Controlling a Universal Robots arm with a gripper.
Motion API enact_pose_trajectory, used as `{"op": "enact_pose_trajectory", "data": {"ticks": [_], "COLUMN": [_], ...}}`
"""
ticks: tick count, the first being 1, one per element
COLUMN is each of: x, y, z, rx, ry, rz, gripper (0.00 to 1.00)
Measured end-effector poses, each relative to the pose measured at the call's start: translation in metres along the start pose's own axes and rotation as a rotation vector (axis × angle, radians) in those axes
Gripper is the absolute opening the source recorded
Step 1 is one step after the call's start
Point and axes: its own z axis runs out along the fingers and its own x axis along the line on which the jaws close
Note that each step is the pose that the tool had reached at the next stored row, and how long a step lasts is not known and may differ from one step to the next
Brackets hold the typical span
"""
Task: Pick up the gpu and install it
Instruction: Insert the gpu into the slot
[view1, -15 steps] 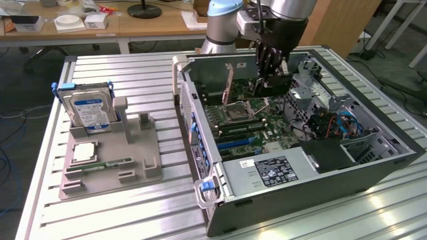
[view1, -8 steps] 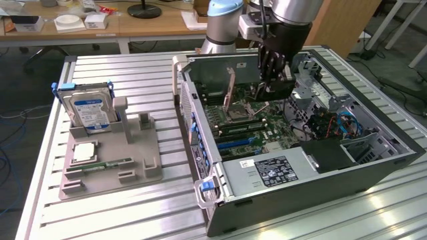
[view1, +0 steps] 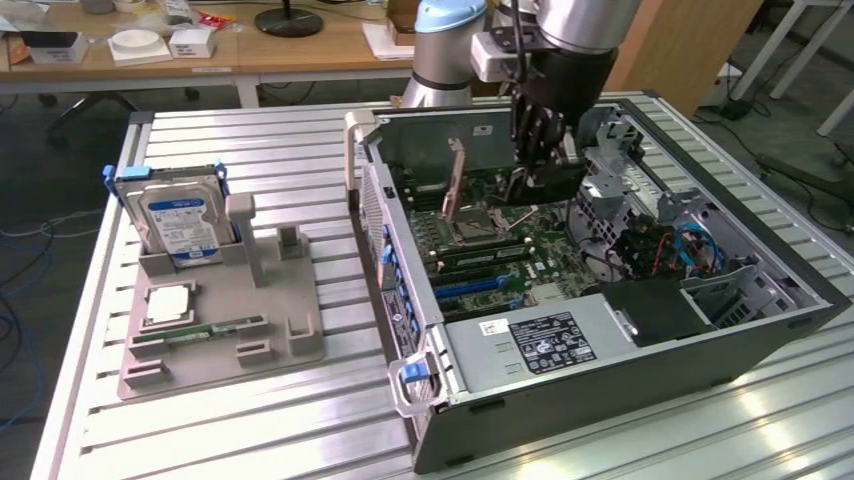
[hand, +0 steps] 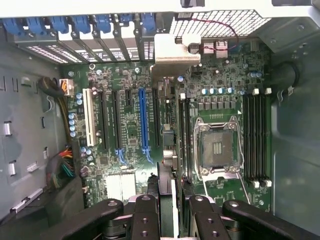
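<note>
**Finding.** The claw (view1: 541, 178) stands inside the open computer case (view1: 627, 385), which takes up the half of the bench (view1: 267, 430) toward the exterior view's right edge. Its fingers (hand: 145, 212) are drawn partway in and clamp the gpu (hand: 168, 145) by its upper edge. The card is therefore clear of the grey holder (view1: 274, 300) near the bench's opposite edge, where the hard drive (view1: 180, 215) and memory stick (view1: 200, 330) sit.

**Relation noted.** The gpu hangs directly beneath the claw, on edge. Its long axis runs from the claw toward the case's rear wall, the one lined with blue latches (hand: 80, 24). The silver bracket (hand: 172, 52) is at that end, close to the slot openings. This axis lies parallel to the expansion slots on the motherboard (hand: 125, 140).

**Position over the board.** In the wrist view the card's edge falls between the blue slot (hand: 143, 120) and the processor socket (hand: 217, 147). Which slot lies exactly under it cannot be told.

**Seating.** Contact between the card's lower edge and any slot cannot be confirmed. Judging from the exterior view, the card looks raised and not seated.
</note>
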Motion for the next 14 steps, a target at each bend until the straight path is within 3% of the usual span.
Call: {"op": "enact_pose_trajectory", "data": {"ticks": [10, 14], "x": [0.0016, 0.0023], "y": [0.0033, 0.01], "z": [0.0044, 0.0068], "rx": [0.0001, 0.0], "ry": [0.0004, 0.0005], "rz": [-0.001, 0.0], "gripper": [0.28, 0.28]}}
